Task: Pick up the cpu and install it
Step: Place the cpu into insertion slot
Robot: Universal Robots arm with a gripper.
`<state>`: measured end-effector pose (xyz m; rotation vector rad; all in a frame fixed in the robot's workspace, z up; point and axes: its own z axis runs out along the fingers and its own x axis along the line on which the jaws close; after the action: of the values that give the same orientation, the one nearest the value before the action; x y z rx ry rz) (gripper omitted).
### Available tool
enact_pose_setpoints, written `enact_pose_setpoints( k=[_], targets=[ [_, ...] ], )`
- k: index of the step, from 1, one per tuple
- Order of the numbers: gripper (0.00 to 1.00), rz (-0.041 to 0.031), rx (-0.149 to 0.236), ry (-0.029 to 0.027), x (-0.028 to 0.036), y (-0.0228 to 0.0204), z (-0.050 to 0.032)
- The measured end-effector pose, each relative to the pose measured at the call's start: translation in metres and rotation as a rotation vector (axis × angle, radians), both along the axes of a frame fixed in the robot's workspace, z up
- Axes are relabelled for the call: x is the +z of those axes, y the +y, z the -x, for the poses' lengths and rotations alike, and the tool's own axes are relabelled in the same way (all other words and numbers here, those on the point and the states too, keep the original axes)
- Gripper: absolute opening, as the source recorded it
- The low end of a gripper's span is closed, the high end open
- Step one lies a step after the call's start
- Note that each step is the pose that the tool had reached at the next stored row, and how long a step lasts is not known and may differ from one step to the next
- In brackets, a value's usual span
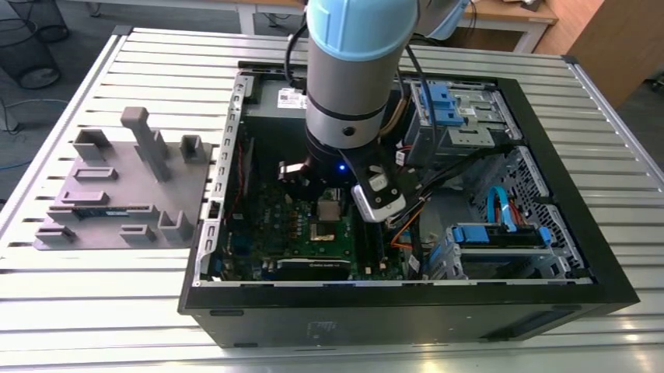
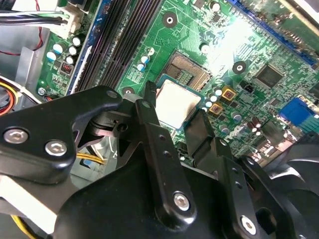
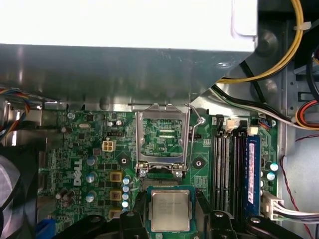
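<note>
Holds the cpu point(image 2: 174, 102) flat and lid-up by two opposite edges, fingers point(image 2: 149, 119) clamped on it; hangs it low over the motherboard point(image 3: 79, 144) inside the open case point(image 1: 415, 307), just beside the socket point(image 2: 175, 62) and partly over that socket's nearest edge; hard to tell whether clear of the board or brushing it; by the look of it, lifted and brought in, not yet seated.

Socket ready: load frame point(image 3: 163, 137) swung upright at one socket edge, lever point(image 3: 190, 144) released beside it, pins point(image 2: 195, 74) bare; memory slots point(image 3: 222, 169) along the board's edge on the lever side; case set on the slatted counter point(image 1: 93, 280), grey parts fixture point(image 1: 114, 186) near the counter's edge on the exterior view's left.

For a clean seating: square the cpu's sides to the socket walls before descending; match the keyed notches and marked corner, too small here to read; travel across level and above the pins, never sliding over them, since bent easily by any scrape, in all likelihood; come down straight, without tilt and without pressing, own weight most likely enough; release only once flat in the recess on all four sides; spread the fingers little, given the gold-topped parts point(image 2: 216, 108) just beside one of them at the socket corner; watch the upright frame, near the fingers' path and liable to catch.
</note>
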<state>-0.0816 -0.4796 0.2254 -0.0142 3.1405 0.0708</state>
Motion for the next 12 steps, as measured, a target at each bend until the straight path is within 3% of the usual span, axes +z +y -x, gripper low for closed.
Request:
enact_pose_setpoints(
  k=[6, 12],
  targets=[
    [0.47, 0.0, 0.0, -0.0002, -0.0071, 0.0007, 0.001],
    [0.47, 0.0001, 0.0, -0.0002, -0.0095, 0.0001, 0.0019]
  ],
)
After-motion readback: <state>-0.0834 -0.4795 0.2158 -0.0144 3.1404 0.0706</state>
